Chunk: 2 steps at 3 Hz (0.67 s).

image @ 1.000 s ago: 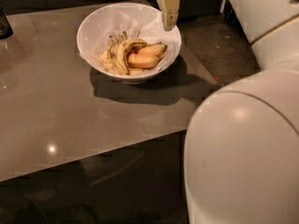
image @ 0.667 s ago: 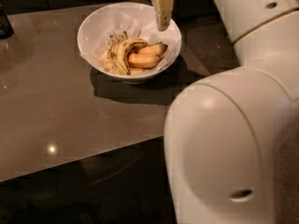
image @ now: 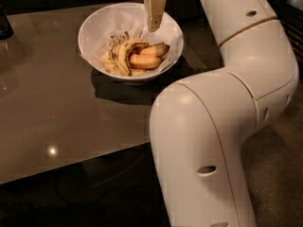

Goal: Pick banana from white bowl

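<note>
White bowl (image: 92,30) sits under the gripper (image: 155,12), which hangs over its far side; open or closed, can't tell. Banana (image: 123,56) lies in the bowl, below and camera-left of gripper, not touching it, beside orange bananas (image: 147,60). Nothing grasped yet: descent, grip, lift all remain.

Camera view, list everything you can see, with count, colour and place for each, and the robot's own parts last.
table: one, glossy brown, fills the left and centre
bowl: one, white, on the table's far side
banana: one, yellow with dark speckles, curved, in the bowl
other bananas: at least two, orange-yellow, in the bowl to its right
dark object: one, black, on the table at the top left edge, cut off
floor: brownish, lower right
arm: one, white, right side
hand: one, beige, above the bowl's far side
</note>
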Available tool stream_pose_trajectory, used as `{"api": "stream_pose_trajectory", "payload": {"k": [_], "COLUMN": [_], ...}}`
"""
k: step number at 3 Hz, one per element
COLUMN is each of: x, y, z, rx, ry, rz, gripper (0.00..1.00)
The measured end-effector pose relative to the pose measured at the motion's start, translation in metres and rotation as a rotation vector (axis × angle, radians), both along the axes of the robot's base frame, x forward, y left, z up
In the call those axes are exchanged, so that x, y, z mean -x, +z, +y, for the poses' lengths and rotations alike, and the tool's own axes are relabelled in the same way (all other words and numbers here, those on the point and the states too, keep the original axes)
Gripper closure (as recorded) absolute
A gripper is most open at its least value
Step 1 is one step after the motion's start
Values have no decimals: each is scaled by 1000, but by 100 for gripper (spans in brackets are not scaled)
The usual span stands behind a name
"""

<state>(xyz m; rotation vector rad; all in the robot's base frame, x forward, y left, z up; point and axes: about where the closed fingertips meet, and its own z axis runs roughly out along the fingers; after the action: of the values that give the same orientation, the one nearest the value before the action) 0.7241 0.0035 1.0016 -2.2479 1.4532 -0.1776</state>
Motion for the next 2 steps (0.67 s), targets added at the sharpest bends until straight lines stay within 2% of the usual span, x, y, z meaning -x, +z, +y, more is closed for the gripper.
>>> {"api": "stream_pose_trajectory", "payload": {"k": [2], "x": [-3], "y": [-22], "z": [5], "rx": [-22], "ry": [9], "rz": [55], "gripper": [15]}}
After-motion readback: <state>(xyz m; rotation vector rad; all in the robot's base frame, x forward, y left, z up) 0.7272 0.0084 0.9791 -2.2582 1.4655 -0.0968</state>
